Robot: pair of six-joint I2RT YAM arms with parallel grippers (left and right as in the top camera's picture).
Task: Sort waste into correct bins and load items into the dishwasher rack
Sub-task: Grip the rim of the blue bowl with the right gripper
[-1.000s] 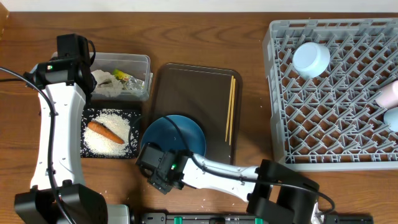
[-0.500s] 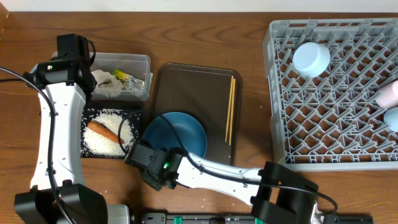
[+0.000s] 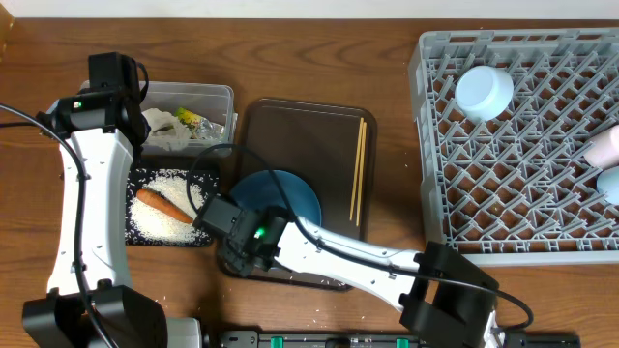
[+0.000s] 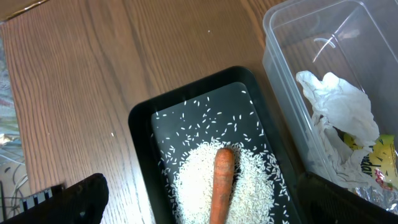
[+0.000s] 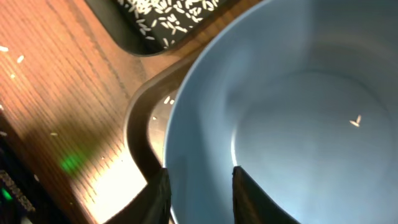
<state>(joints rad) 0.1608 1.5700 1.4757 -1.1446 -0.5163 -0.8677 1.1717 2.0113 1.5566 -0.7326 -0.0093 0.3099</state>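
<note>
A: Biggest first. Grey rack (image 3: 522,145) on the right of the table. A bowl (image 3: 484,90) sits in it upside down, near the far left corner. A pale cup (image 3: 604,145) lies at its right side, cut off by the frame edge.

B: Next, the brown tray (image 3: 309,135) in the middle of the table. The plate (image 3: 285,193) is over its near left part, just beside the black tray (image 3: 211,174).

A: Right gripper (image 5: 202,199)?

B: It is at the plate's near left rim. One finger (image 5: 158,196) is outside the rim and the other is inside the dish, open around the plate's rim.

A: Bins. The clear box (image 3: 224,95) is far left and the black tray touches its near side.

B: Left gripper (image 4: 205,208) hangs above the black tray. Its fingers are spread wide and hold nothing.

A: Chopsticks (image 3: 359,169) lie side by side along the brown tray's right edge.

B: Crumpled wrappers (image 4: 339,106) are in the clear box, with a green-yellow packet (image 4: 376,165) against them.

A: The carrot (image 4: 221,183) lies on a heap of rice (image 4: 193,180) in the black tray, with loose grains scattered around the heap.
</note>
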